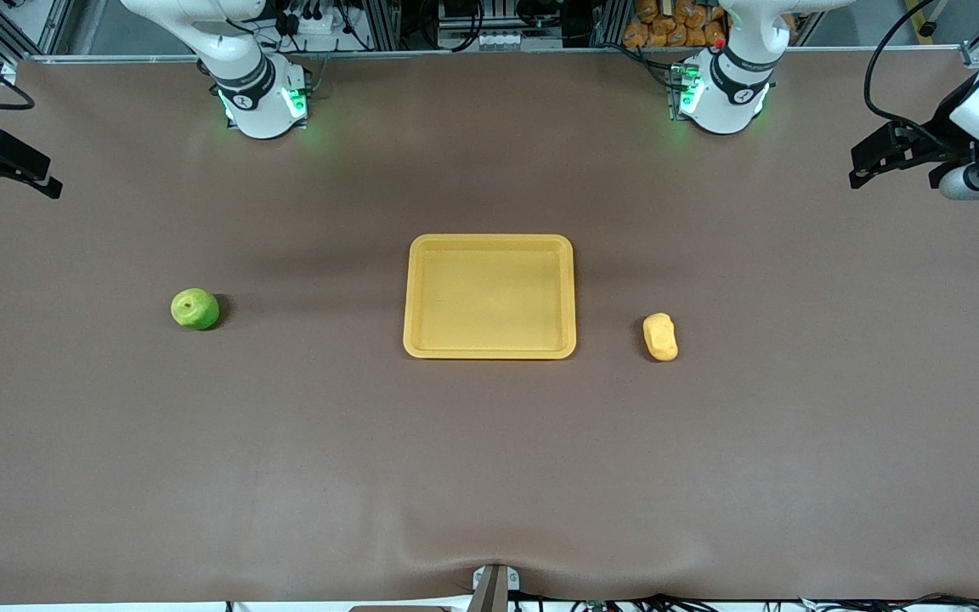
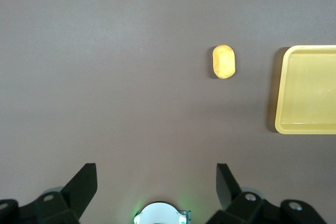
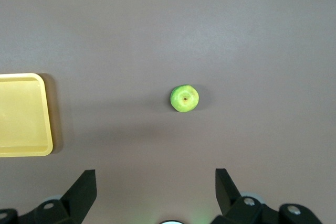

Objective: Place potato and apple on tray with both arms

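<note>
Nothing held yet: left gripper (image 2: 156,182) and right gripper (image 3: 156,187) both hang wide open, empty, over bare desk (image 1: 489,476). Potato (image 1: 660,337) lies toward my left arm's end, apple (image 1: 195,308) toward my right's; tray (image 1: 489,350) between them.

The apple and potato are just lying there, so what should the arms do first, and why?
Probably lower each gripper, fingers open, onto its nearer item: the right gripper to the apple, the left gripper to the potato. Both lie on the table beside the tray, untouched.
</note>
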Controlling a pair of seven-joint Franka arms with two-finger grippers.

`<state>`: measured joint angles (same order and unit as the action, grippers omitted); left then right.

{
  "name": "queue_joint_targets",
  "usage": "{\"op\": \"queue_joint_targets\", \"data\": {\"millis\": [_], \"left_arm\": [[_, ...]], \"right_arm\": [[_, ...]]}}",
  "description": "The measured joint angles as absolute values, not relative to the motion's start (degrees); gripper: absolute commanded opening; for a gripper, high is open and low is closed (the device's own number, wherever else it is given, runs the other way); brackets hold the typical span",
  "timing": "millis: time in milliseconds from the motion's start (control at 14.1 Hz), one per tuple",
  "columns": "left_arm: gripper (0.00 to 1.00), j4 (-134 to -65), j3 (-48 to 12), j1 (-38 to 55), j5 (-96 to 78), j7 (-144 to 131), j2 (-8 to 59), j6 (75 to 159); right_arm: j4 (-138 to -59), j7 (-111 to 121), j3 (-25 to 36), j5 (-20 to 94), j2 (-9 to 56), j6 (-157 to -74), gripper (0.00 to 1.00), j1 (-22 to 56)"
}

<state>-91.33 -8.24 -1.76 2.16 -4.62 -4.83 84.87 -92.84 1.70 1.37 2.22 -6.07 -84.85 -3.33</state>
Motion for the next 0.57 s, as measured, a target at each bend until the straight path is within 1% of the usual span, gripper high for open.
{"op": "queue_joint_targets", "data": {"millis": [356,569], "left_arm": [[1.00,-91.32,-8.13,-1.95,2.16,-4.62,-4.68,84.87],[1.00,-91.13,-8.13,-1.98,2.16,-4.62,-4.32,84.90]], "right_arm": [[-92.91,1.70,1.59,2.22,-5.86,-83.66,1.00,-3.56],[-92.79,1.70,1.92,2.18,-4.45,-83.55,1.00,-3.89]]}}
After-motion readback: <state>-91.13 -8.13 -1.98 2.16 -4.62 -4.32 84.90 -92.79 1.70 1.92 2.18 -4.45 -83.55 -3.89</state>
